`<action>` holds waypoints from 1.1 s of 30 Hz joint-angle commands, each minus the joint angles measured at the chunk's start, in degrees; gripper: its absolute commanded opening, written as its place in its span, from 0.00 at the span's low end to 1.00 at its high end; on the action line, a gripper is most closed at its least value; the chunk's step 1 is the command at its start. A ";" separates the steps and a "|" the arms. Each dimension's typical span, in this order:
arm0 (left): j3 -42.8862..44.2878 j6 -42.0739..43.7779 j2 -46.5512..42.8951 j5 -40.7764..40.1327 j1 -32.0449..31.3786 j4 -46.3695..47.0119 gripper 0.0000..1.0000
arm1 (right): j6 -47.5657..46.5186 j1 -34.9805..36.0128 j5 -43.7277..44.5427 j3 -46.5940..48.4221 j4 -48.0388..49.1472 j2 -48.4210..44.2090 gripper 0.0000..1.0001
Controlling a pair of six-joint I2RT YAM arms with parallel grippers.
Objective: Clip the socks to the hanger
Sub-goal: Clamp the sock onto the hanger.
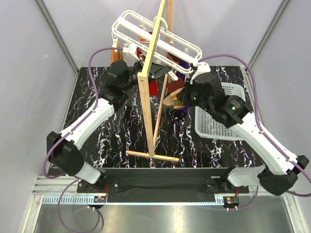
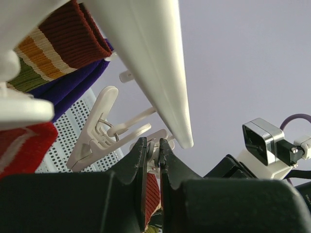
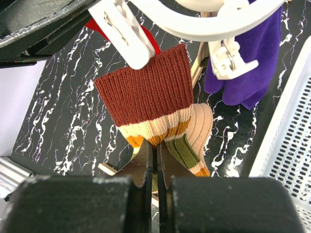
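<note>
The white hanger (image 1: 131,22) hung from the wooden stand (image 1: 148,97) over the black marbled table (image 1: 121,131), both arms raised to it from either side. Seen from the right wrist, a striped sock (image 3: 150,92), banded maroon, cream, orange, tan and green, was held up by the right gripper, its maroon cuff at a white clip (image 3: 129,36) on the frame. The right gripper (image 3: 155,154) was clamped tight on the sock just below its maroon cuff. Beside it a purple sock (image 3: 257,58) hung from a second clip (image 3: 228,58), and a red sock (image 3: 96,25) showed behind the first. The left gripper (image 2: 153,145), just below a hanger bar, was pinched tight on the tail of a small white clip (image 2: 156,137), with red fabric visible in the slit between its fingers. The white perforated basket (image 1: 218,124) sat on the table at the right, under the right arm
</note>
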 commanded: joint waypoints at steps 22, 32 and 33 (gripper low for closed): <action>0.72 -1.57 1.02 3.96 0.07 1.07 0.00 | -3.05 -0.61 2.06 5.52 3.21 2.40 0.00; -1.30 -5.69 1.54 7.83 0.42 7.22 0.05 | -3.31 -0.97 1.53 6.31 4.27 3.98 0.00; -1.65 -6.40 1.72 8.09 0.68 7.83 0.12 | -3.31 -0.97 1.53 6.31 4.27 3.81 0.00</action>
